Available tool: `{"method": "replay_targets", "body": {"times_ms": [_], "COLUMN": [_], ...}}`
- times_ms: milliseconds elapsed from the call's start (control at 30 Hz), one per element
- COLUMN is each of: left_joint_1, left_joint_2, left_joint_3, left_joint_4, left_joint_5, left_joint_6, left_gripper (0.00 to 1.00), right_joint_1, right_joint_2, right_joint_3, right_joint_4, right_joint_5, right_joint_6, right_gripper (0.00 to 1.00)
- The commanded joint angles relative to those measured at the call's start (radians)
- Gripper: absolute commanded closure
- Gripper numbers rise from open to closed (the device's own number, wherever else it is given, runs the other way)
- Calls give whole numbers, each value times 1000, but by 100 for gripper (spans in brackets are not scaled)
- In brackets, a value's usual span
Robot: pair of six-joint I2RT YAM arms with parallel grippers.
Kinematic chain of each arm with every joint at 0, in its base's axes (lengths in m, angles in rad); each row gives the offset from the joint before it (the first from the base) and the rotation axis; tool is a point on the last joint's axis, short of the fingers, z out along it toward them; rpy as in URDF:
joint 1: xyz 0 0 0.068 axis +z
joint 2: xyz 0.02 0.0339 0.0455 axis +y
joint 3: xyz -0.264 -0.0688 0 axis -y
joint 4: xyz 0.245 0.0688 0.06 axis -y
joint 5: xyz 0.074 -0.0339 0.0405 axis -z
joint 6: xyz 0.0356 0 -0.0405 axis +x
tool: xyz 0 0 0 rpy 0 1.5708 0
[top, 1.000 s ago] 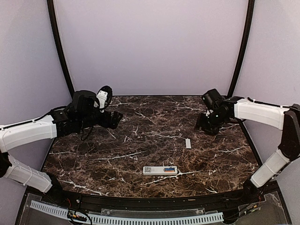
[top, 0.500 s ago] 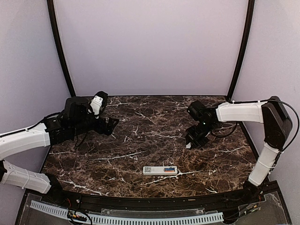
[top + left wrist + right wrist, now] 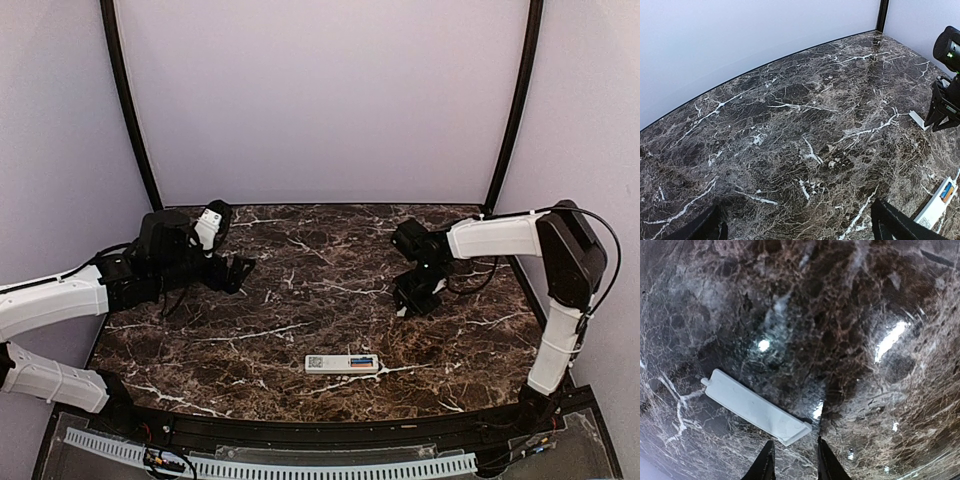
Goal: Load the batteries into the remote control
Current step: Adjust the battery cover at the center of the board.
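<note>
Right of the veined marble tabletop's middle, the right gripper has lowered and narrowed about the flat grey cover, grip unclear; the left gripper gapes.

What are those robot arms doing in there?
The robot is loading a remote control. The blue and orange batteries already sit in its open back, near the front of the table. The right hand is down at one end of the small grey cover, which lies flat on the table. Whether it grips the cover is unclear. The left hand hovers open, holding nothing.
</note>
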Motion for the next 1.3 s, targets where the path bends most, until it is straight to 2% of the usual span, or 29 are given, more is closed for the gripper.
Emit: {"method": "replay_targets", "body": {"times_ms": [0,267,500,767,833,1100,1267], "left_joint_1": [1,1,1,1,1,-1,-3], "left_joint_2": [3,4,3,-4,-6,-11,-12], "left_joint_3": [-13,-9,-4,-9,-9,-13,-12], "left_joint_4": [9,-1,-8,-13,-13,-16,-17], "left_joint_5": [17,17,16,20,22,22,24], "left_joint_6": [-11,-4,2,5,7,17,19], "left_gripper": [1,1,1,1,1,1,1], "right_joint_1": [3,-5,-15,-30,-35,-44,-18], "right_joint_2": [37,48,52,18,7,54,48], "right_joint_3": [34,17,-15,-70,-73,-44,-80], "right_joint_4": [-43,-32,32,76,79,41,53], "right_joint_5": [55,87,72,33,40,-31,-70], "right_joint_6": [-37,-40,-116,-199,-246,-546,-637], "right_gripper": [74,79,90,97,100,100,100]}}
